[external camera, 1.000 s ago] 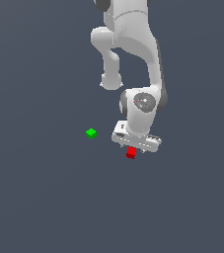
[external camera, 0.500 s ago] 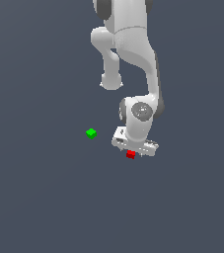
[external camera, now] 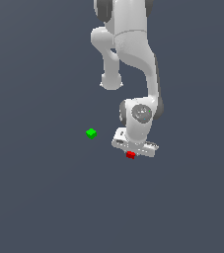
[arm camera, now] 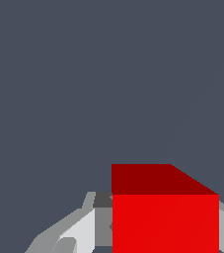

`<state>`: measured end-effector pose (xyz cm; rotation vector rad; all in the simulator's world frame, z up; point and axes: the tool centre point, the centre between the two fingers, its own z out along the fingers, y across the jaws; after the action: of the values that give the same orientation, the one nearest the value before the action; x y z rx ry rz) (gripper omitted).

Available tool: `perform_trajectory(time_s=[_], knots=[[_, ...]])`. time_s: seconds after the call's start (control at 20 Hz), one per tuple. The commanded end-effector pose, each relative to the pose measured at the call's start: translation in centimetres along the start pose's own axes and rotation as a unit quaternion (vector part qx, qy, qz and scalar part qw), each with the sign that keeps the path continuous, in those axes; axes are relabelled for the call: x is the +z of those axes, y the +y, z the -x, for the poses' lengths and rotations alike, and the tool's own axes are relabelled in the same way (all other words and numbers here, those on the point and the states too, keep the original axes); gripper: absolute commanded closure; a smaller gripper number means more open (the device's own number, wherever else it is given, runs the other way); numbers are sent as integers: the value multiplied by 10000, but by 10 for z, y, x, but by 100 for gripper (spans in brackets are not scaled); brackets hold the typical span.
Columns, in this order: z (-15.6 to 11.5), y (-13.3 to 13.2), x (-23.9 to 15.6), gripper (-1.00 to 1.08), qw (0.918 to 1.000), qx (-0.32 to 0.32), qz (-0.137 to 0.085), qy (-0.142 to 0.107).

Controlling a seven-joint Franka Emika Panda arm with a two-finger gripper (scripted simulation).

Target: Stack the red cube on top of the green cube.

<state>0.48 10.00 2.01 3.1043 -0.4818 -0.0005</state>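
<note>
The green cube [external camera: 91, 133] sits alone on the dark grey floor [external camera: 39, 197], toward the exterior view's left, well apart from the arm, with only bare floor between them. To its right, the white Panda arm [external camera: 133, 54] reaches down, its gripper [external camera: 131, 154] set over the red cube [external camera: 130, 155]. In the wrist view the red cube [arm camera: 165, 217] fills the space between the grey fingers [arm camera: 76, 230], which flank it closely on both sides; whether they actually press against it cannot be told.
</note>
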Motion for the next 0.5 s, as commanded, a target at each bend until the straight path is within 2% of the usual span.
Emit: perform_trajectory(time_s=[0.0,0.45], knots=[[0,0,0,108,10000,0,0,2],[0,1,-7,108,10000,3,-1,3]])
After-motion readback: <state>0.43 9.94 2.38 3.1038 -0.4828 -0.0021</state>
